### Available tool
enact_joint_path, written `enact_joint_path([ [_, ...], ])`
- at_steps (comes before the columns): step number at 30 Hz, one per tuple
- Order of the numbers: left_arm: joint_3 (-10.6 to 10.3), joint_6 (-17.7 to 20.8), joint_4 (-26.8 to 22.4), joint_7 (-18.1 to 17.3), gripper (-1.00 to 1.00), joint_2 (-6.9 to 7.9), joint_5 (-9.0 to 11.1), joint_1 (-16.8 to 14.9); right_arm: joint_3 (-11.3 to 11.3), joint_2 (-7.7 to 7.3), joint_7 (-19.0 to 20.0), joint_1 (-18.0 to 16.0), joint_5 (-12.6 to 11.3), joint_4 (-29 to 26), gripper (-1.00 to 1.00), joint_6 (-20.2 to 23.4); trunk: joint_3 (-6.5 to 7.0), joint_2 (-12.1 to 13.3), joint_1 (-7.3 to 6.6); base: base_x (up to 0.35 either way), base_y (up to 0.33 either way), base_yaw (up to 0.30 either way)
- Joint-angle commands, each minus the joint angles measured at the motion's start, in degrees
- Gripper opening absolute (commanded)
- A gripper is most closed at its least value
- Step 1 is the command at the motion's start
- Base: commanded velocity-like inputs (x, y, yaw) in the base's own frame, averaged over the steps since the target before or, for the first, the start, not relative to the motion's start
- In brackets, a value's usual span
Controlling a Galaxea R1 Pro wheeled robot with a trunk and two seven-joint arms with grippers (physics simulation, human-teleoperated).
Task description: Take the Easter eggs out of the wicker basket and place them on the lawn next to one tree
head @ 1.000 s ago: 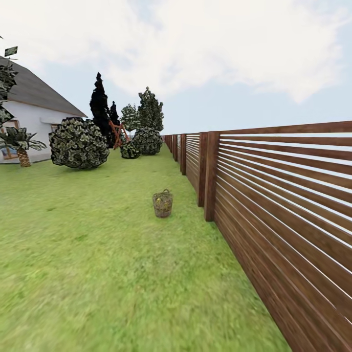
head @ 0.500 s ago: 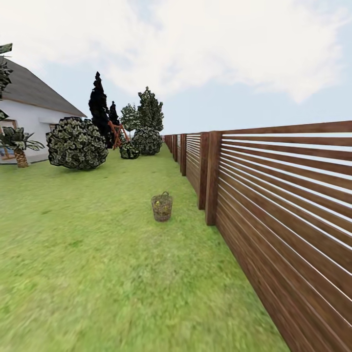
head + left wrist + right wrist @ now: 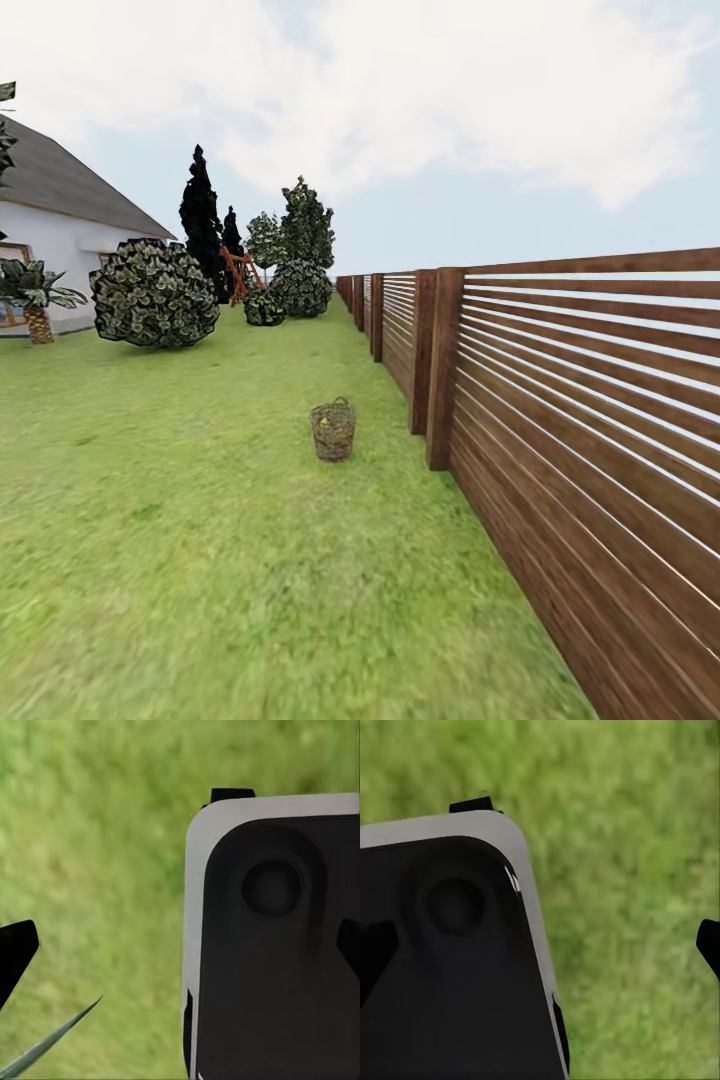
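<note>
Wicker basket standing on the lawn, just left of the slatted fence. Far behind the basket, a round bush to its left, with house and short palm farther left. Play tower behind that bush.

In the head view the wicker basket stands too far off to count the Easter eggs, which show as yellow flecks through the weave. At nine o'clock the house and palm are cut by the edge. Both wrist views blur the lawn, and each claw's fingertips are clipped.
</note>
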Motion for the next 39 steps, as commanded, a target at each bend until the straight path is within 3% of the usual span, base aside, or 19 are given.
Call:
enact_joint_path([
  [1, 0.04, 0.03, -0.14, -0.01, 1.0, 0.0, 0.03, 0.04, 0.13, 0.01, -0.01, -0.1, -0.44, 0.24, 1.0, -0.42, -0.05, -0.03, 0.04, 0.327, 0.155, 0.0],
  [29, 0.04, 0.03, -0.13, 0.06, 1.0, -0.08, 0.0, 0.04, 0.1, -0.01, 0.03, -0.1, -0.49, 0.24, 1.0, -0.42, -0.05, -0.03, 0.04, 0.321, 0.178, 0.0],
  [39, 0.01, -0.05, -0.14, 0.25, 1.0, -0.07, -0.2, 0.04, -0.04, 0.06, 0.19, -0.1, -0.31, -0.22, 1.0, -0.74, -0.05, -0.03, 0.04, 0.084, 0.02, 0.0],
])
